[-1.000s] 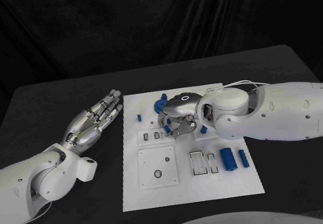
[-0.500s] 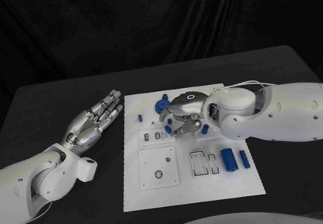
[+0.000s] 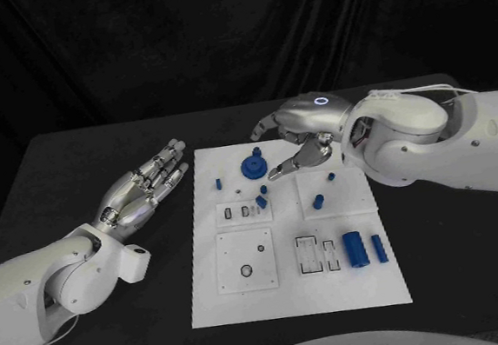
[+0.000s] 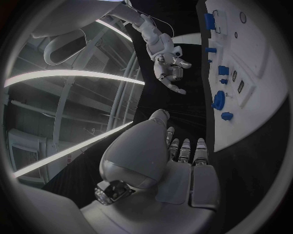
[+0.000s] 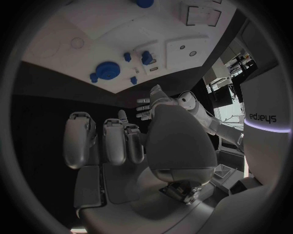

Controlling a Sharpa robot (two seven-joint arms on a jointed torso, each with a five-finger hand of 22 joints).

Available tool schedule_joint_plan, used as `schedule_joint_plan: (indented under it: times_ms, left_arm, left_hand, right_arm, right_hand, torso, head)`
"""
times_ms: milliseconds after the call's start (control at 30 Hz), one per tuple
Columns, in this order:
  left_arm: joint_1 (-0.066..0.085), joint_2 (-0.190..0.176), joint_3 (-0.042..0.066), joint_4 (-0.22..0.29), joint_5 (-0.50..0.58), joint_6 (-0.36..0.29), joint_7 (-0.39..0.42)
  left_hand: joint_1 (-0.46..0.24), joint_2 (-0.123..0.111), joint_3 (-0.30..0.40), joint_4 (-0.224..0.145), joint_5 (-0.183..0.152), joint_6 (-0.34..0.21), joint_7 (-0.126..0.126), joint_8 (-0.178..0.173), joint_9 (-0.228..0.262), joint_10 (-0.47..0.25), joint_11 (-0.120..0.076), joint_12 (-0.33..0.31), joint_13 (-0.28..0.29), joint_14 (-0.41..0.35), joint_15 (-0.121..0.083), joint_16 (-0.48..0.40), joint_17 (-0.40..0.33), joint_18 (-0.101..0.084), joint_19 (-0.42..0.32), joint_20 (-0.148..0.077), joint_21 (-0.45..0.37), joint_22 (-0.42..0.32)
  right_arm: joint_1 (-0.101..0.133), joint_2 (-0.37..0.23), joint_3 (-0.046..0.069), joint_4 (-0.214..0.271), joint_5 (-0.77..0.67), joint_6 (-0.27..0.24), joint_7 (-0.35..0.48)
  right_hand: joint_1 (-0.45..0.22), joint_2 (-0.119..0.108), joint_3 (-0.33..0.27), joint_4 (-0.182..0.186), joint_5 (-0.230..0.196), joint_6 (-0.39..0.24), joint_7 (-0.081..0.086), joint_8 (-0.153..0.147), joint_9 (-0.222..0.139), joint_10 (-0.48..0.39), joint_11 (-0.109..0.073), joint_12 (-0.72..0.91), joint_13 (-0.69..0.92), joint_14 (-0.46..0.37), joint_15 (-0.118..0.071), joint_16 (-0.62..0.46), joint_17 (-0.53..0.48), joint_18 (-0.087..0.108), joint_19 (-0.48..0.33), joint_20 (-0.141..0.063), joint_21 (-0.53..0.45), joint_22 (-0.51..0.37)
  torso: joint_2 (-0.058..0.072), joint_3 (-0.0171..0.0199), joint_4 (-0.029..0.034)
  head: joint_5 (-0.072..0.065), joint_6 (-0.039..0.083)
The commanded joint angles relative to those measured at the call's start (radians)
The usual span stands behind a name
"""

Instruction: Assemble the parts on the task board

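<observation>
Parts point(image 3: 354, 248) sit loose on the task board point(image 3: 299, 292); my empty right hand point(image 3: 299, 140), fingers partly curled at twelve o'clock, could knock them.

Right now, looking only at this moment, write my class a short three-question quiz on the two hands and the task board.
1. True or false: the right hand holds a blue part.
2. Where does the left hand lie? A) on the task board; B) over the black table beside the board's left edge; C) on the blue round part.
3. Fill in: the two blue cylinders lie near the board's ____ edge.

Key: 1 false, its fingers are partly curled and hold nothing. 2 B, palm up, fingers apart. 3 right.
</observation>
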Motion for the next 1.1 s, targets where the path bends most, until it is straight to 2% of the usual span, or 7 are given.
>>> schedule_joint_plan:
  times_ms: [33, 300, 500, 667, 767, 867, 1100]
  left_arm:
    - [0.016, 0.002, 0.001, 0.005, -0.003, -0.041, 0.038]
    - [0.06, 0.0, 0.001, 0.03, -0.003, -0.129, 0.028]
    - [0.144, 0.009, 0.001, 0.051, -0.106, -0.242, -0.037]
    - [0.206, 0.022, 0.001, 0.076, -0.24, -0.278, -0.224]
    - [0.24, 0.037, 0.001, 0.088, -0.288, -0.247, -0.413]
    - [0.264, 0.052, 0.001, 0.091, -0.313, -0.167, -0.621]
    - [0.302, 0.109, 0.001, 0.056, -0.321, 0.11, -1.039]
  left_hand:
    - [-0.003, -0.01, 0.005, -0.001, 0.005, 0.002, 0.007, 0.003, 0.001, 0.002, 0.007, -0.007, -0.001, 0.001, 0.007, -0.004, -0.001, 0.021, 0.002, 0.009, -0.003, -0.001]
    - [-0.012, -0.048, 0.041, -0.002, -0.093, 0.03, 0.046, 0.007, 0.003, 0.106, 0.062, 0.024, 0.028, 0.056, 0.04, 0.027, 0.024, 0.043, 0.054, 0.069, 0.035, 0.024]
    - [-0.053, -0.09, 0.041, 0.051, -0.284, 0.14, 0.085, 0.026, 0.017, 0.718, 0.234, 0.317, 0.271, 0.667, 0.16, 0.403, 0.241, 0.034, 0.59, 0.165, 0.365, 0.184]
    - [-0.103, -0.101, 0.01, 0.053, -0.395, 0.403, 0.154, 0.113, 0.053, 0.882, 0.171, 0.648, 0.479, 0.878, 0.099, 0.743, 0.421, 0.053, 0.822, 0.119, 0.539, 0.272]
    - [-0.235, -0.082, -0.049, 0.041, -0.488, 0.528, 0.147, 0.224, 0.089, 1.239, 0.137, 1.305, 1.154, 1.159, 0.053, 1.301, 0.983, 0.03, 0.933, 0.063, 0.737, 0.4]
    - [-0.398, -0.05, -0.132, 0.024, -0.608, 0.58, 0.126, 0.36, 0.179, 1.489, 0.114, 1.533, 1.493, 1.42, 0.039, 1.537, 1.407, 0.02, 0.962, 0.025, 1.012, 0.647]
    - [-0.513, -0.017, -0.265, 0.054, -0.561, 0.614, 0.081, 0.593, 0.446, 1.573, 0.061, 1.564, 1.57, 1.572, -0.017, 1.567, 1.569, -0.047, 1.196, 0.006, 1.391, 1.186]
  right_arm:
    - [0.03, -0.04, 0.001, 0.031, 0.137, -0.024, 0.017]
    - [0.066, -0.1, 0.001, 0.019, 0.293, -0.047, 0.052]
    - [0.072, -0.106, 0.001, -0.017, 0.323, -0.056, 0.051]
    - [0.072, -0.099, 0.0, -0.038, 0.33, -0.027, 0.039]
    - [0.072, -0.091, 0.0, -0.053, 0.332, -0.008, 0.03]
    - [0.069, -0.082, 0.0, -0.067, 0.333, 0.002, 0.024]
    - [0.053, -0.066, 0.0, -0.093, 0.333, 0.016, 0.014]
  right_hand:
    - [-0.005, -0.021, -0.047, 0.001, 0.0, -0.001, -0.001, 0.0, -0.007, 0.104, -0.006, 0.003, 0.263, 0.051, 0.0, -0.016, -0.009, 0.02, 0.004, -0.003, -0.021, 0.167]
    - [-0.001, 0.105, 0.02, -0.007, 0.0, 0.079, 0.009, 0.051, 0.0, 0.102, 0.004, 0.001, 0.261, 0.046, 0.008, -0.028, -0.024, 0.024, -0.005, 0.005, -0.045, 0.161]
    - [-0.015, 0.159, 0.019, -0.013, 0.01, 0.145, 0.003, 0.114, 0.025, 0.104, 0.008, 0.003, 0.263, 0.052, 0.011, -0.018, -0.009, 0.022, 0.004, 0.009, -0.034, 0.167]
    - [-0.028, 0.185, 0.012, -0.011, 0.015, 0.174, -0.003, 0.151, 0.043, 0.104, 0.009, 0.003, 0.263, 0.053, 0.012, -0.018, -0.009, 0.022, 0.005, 0.009, -0.035, 0.169]
    - [-0.028, 0.198, 0.012, -0.013, 0.024, 0.183, -0.005, 0.165, 0.051, 0.104, 0.009, 0.003, 0.263, 0.053, 0.012, -0.017, -0.007, 0.022, 0.006, 0.01, -0.034, 0.17]
    - [-0.024, 0.212, 0.011, -0.015, 0.045, 0.185, -0.006, 0.178, 0.059, 0.104, 0.009, 0.003, 0.263, 0.054, 0.012, -0.015, -0.005, 0.021, 0.007, 0.01, -0.034, 0.171]
    - [-0.024, 0.228, 0.008, -0.015, 0.068, 0.188, -0.006, 0.192, 0.068, 0.104, 0.009, 0.003, 0.263, 0.054, 0.012, -0.017, -0.007, 0.022, 0.007, 0.01, -0.036, 0.171]
  torso:
    - [-0.002, 0.0002, 0.0019]
    - [-0.009, 0.0044, -0.0021]
    - [-0.015, 0.0097, -0.0089]
    - [-0.018, 0.01, -0.0109]
    - [-0.024, 0.0142, -0.0153]
    - [-0.033, 0.0213, -0.0176]
    - [-0.063, 0.0436, -0.027]
  head:
    - [-0.003, 0.0]
    - [-0.002, 0.001]
    - [0.011, 0.007]
    - [0.018, 0.013]
    - [0.024, 0.014]
    - [0.03, 0.009]
    - [0.041, -0.018]
